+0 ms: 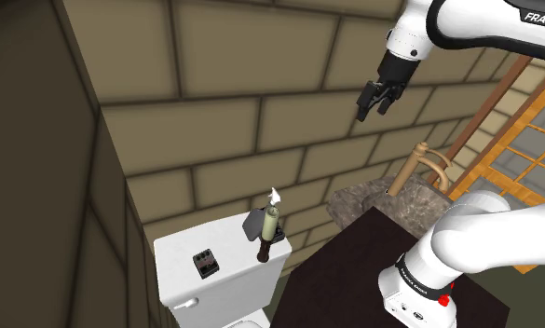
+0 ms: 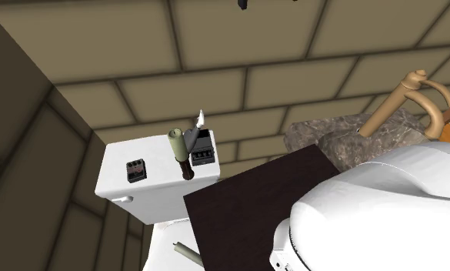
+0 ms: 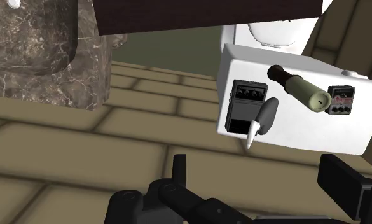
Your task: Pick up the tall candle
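Note:
The tall candle is a pale olive stick in a dark brown holder. It stands upright on the white toilet tank lid, also seen in the second exterior view as the candle on the tank. My black gripper hangs high in front of the brick wall, well above the candle and towards the shoulder view's right. In the wrist view the gripper is open with nothing between its fingers. The candle lies far beyond the fingertips.
Close beside the candle on the lid are a black pedal-like box and a grey white-tipped object. A smaller black box sits farther along. A stone sink with a brass tap adjoins the dark stand top.

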{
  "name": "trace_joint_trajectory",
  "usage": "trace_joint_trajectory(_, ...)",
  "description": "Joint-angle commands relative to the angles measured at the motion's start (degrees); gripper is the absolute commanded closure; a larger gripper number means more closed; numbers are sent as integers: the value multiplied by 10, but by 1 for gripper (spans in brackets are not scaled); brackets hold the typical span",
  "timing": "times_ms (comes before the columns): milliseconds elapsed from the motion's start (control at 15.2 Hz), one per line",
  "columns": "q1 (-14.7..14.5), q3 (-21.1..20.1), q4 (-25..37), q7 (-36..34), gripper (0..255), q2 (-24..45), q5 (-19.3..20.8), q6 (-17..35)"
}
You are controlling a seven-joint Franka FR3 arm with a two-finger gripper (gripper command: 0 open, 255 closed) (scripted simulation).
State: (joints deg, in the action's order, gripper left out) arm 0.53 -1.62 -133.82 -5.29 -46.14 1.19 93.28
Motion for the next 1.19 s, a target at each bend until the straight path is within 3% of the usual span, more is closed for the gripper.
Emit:
trace_joint_trajectory(0, 0, 0, 0, 0, 0, 0, 0, 0)
trace_joint_trajectory(528, -23, -53, -73, -52, 0, 68, -34, 113)
trace_joint_trajectory(1122, -46, -116, -107, -110, 0, 199, -60, 249)
